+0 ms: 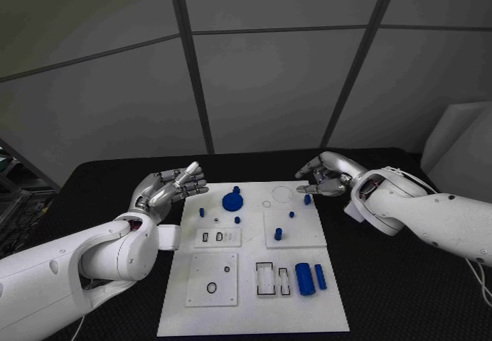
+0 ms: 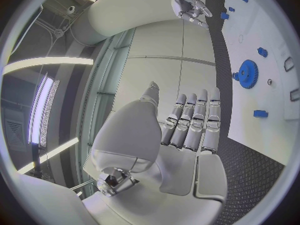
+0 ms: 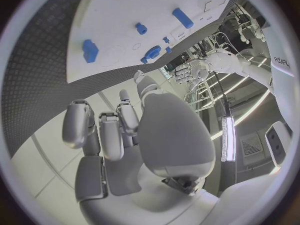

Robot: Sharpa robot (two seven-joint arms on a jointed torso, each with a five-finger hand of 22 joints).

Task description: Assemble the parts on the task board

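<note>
The white task board lies in the middle of the black table. On its far half stand a blue gear and several small blue pegs, two of them on a raised square plate. Two blue cylinders lie at its near right. My left hand hovers beside the board's far left corner, fingers straight and apart from the thumb, holding nothing; the left wrist view shows the same hand near the gear. My right hand hangs over the far right corner, fingers loosely bent down, with nothing in them.
Bare black table lies on both sides of the board. Square inset plates with cut-outs cover the board's near half. A white object stands at the far right, and grey wall panels rise behind the table.
</note>
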